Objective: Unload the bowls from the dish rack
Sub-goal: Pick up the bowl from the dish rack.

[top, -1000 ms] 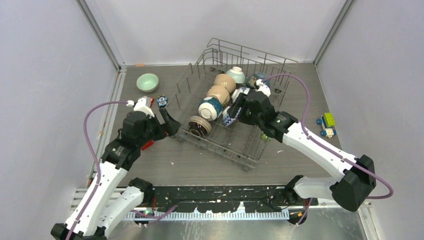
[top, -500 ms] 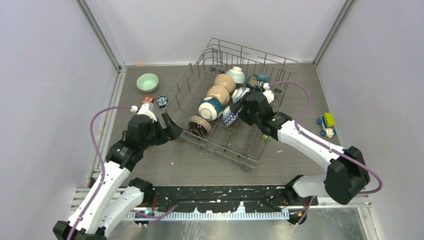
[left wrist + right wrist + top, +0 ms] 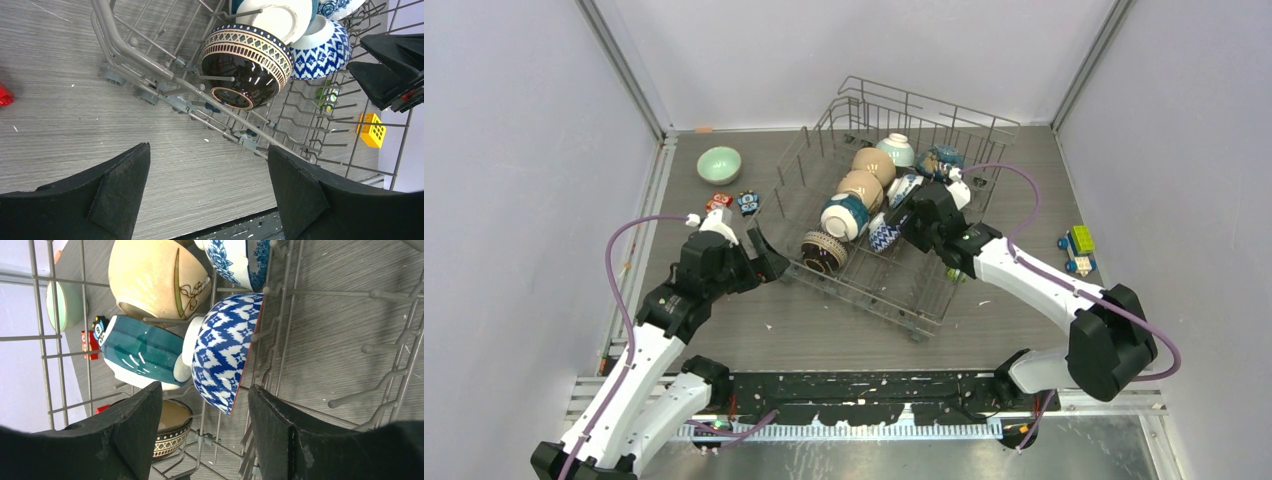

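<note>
Dish rack (image 3: 924, 290): held several bowls (image 3: 861, 186).
Left gripper (image 3: 207, 155): stood wide, empty, beside rack's near-left corner.
Right gripper (image 3: 205, 390): inside rack, jaws apart, flanking blue-white bowl (image 3: 225, 350); contact unclear.

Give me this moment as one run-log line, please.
left jaws: open, outside dish rack, facing dark brown bowl | right jaws: open, facing blue-white bowl | held: nothing | already out: mint bowl

Between the left gripper (image 3: 207, 150) and the dark brown bowl (image 3: 247, 65) at its 12 o'clock stood the dish rack's (image 3: 125, 50) wire wall and tines, while bare table (image 3: 60, 100) lay open toward 9 o'clock. The blue-white bowl's (image 3: 225, 350) rim sat between the right gripper's (image 3: 205, 387) spread fingers, with more tines crowding 3 o'clock.
</note>
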